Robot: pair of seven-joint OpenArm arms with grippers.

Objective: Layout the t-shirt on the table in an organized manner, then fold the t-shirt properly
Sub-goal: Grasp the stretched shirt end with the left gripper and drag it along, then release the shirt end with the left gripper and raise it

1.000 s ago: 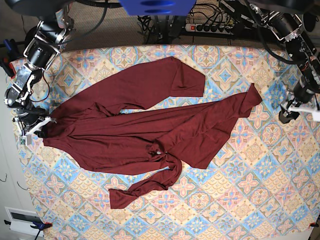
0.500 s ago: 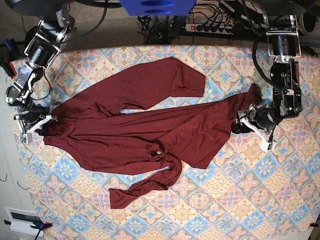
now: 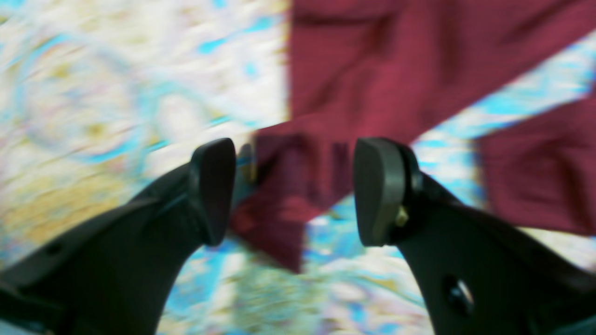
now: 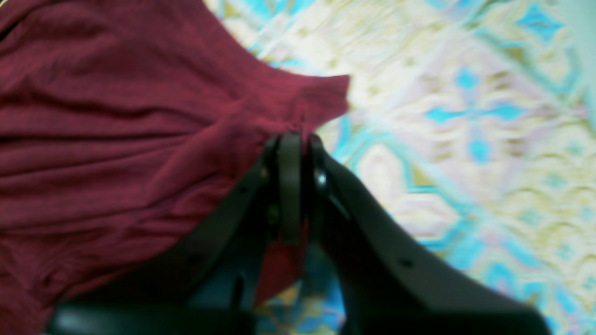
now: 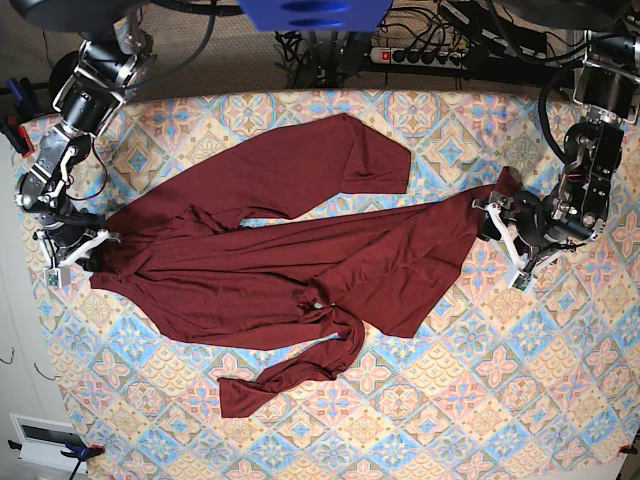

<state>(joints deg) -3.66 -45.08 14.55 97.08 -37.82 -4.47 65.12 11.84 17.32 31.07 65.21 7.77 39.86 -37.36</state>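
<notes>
The left pincer [image 5: 497, 222] is near the right edge of the worktop, and its arm comes down from the far right corner. In the left wrist view its two fingers [image 3: 212, 190] stand clearly apart, with a wide gap between the pads, and they grip nothing. The right pincer [image 5: 88, 250] is at the left edge of the worktop, below the arm that reaches from the far left corner. In the right wrist view its fingers [image 4: 289, 186] are pressed together, and a fold of the t-shirt [image 4: 116, 139] is clamped between them.
</notes>
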